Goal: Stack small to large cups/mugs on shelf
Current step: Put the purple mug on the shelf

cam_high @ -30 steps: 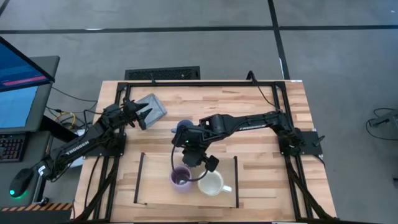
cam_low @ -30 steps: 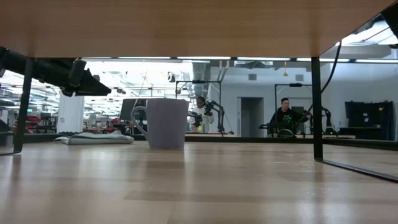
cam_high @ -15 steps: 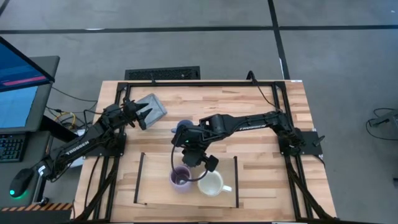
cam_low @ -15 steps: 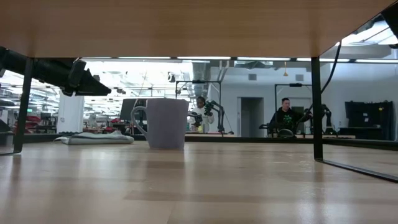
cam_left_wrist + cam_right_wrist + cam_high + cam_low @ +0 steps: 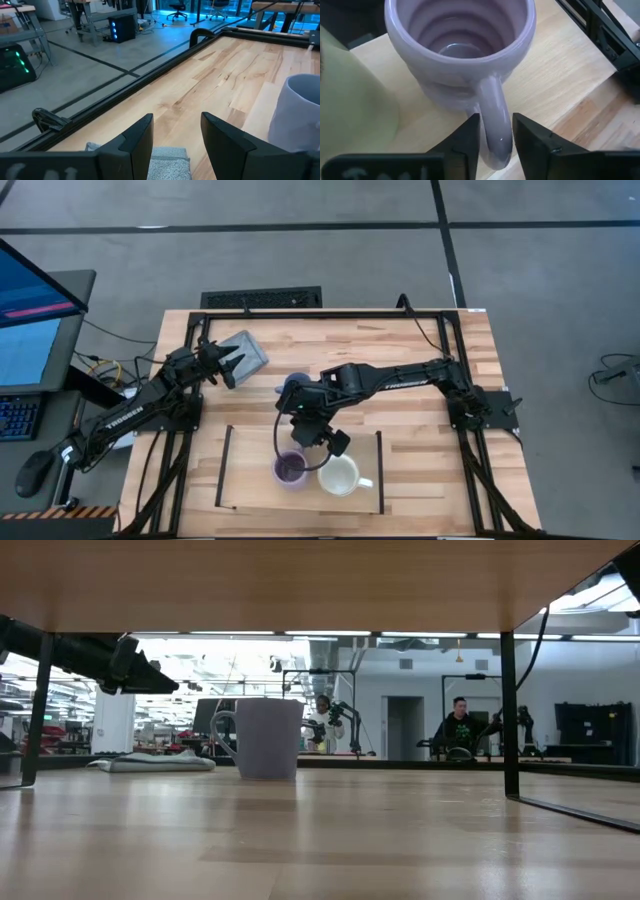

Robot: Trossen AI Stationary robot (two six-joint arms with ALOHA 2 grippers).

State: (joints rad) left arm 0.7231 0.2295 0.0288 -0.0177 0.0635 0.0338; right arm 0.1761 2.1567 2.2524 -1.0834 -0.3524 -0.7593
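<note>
— Beyond the wooden tabletop (image 5: 420, 370) a lab room is showing in the low view, with two people sitting far back at other rigs. What is the right gripper (image 5: 495, 131) doing?

— It is hanging over the shelf (image 5: 250, 485), its fingers (image 5: 464, 140) straddling the handle of the lilac mug (image 5: 457, 55) with a narrow gap; in the right wrist view they are sitting just either side of the handle, and I cannot tell whether they are actually pressing on it. The mug is standing upright directly ahead of the gripper, on the shelf board.

— And the others?

— The white mug (image 5: 340, 474) is sitting just beside the lilac one, on the gripper's other flank, also on the shelf. The blue mug (image 5: 296, 387) is peeking out from under the right arm, behind the gripper, on the tabletop off the shelf. The left gripper (image 5: 176, 131) is waiting well away near the far left of the table, fingers spread, with the grey pad (image 5: 246, 350) just under them.

— How should this step be handled?

— Judging by the task, the lilac mug is probably going into the white one. I would be squeezing the handle squarely and low, lifting straight up so the mug is not swinging, then clearing the white rim before lowering, handle turned away from the white mug's handle.
</note>
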